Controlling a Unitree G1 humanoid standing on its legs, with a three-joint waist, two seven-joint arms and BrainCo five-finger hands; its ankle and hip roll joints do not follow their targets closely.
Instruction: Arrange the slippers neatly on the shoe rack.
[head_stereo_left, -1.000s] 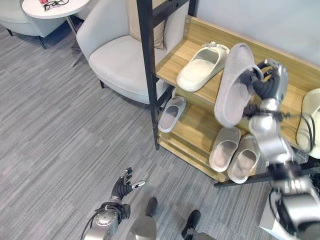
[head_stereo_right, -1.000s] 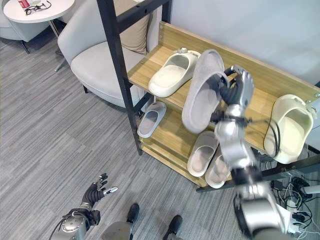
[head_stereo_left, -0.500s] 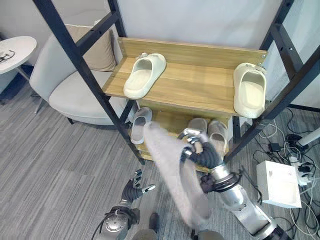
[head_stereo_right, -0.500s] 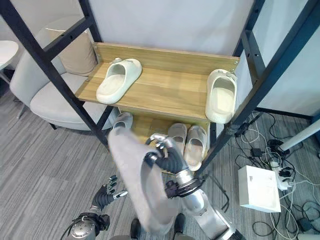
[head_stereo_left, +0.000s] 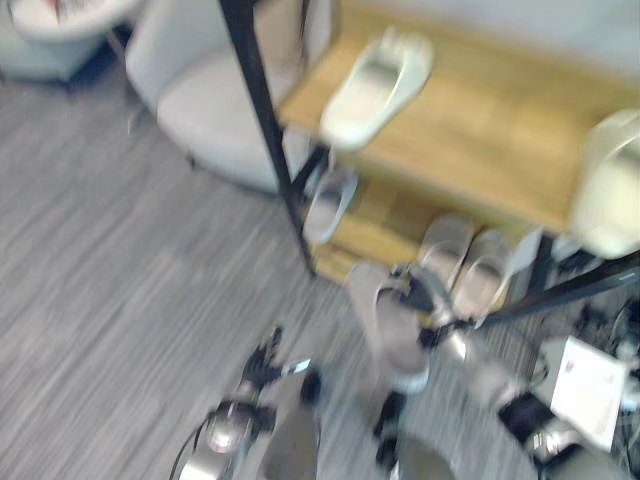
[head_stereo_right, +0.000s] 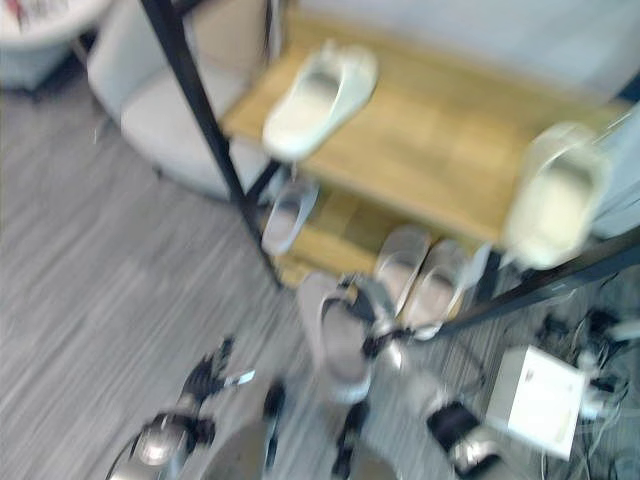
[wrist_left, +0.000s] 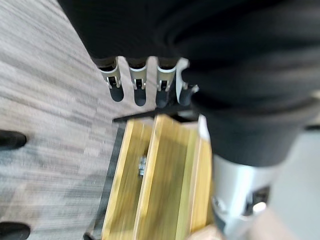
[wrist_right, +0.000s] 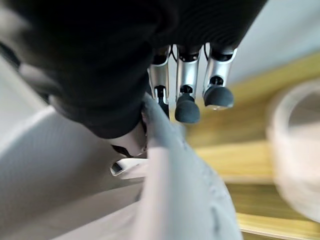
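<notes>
Right hand (head_stereo_left: 425, 300) low in front of the shoe rack (head_stereo_left: 470, 130), fingers curled round a grey slipper (head_stereo_left: 385, 325), gripping it near its upper end; slipper hangs down from the hand, tilted, over the floor (head_stereo_left: 120, 260) just ahead of the rack's bottom shelf, not on any shelf. In the right wrist view the grey slipper (wrist_right: 185, 185) sits right against the palm with the dark fingertips (wrist_right: 186, 111) bent over its edge. Left hand (head_stereo_left: 265, 362) low near the floor at the left, well apart from slipper and rack, fingers spread loose, holding nothing; left wrist view shows its fingers (wrist_left: 140, 85) straight in a row with rack wood past them. Upper shelf: one cream slipper (head_stereo_left: 375, 85) at the left end, another cream slipper (head_stereo_left: 605, 190) at the right end, well apart. Bottom shelf: a pale pair (head_stereo_left: 465, 265) side by side, touching, just behind the held slipper; a single small slipper (head_stereo_left: 328, 205) further left by the black post (head_stereo_left: 265, 130). Grey armchair (head_stereo_left: 205, 90) left of the rack. White box (head_stereo_right: 540, 395) on the floor at the right.
</notes>
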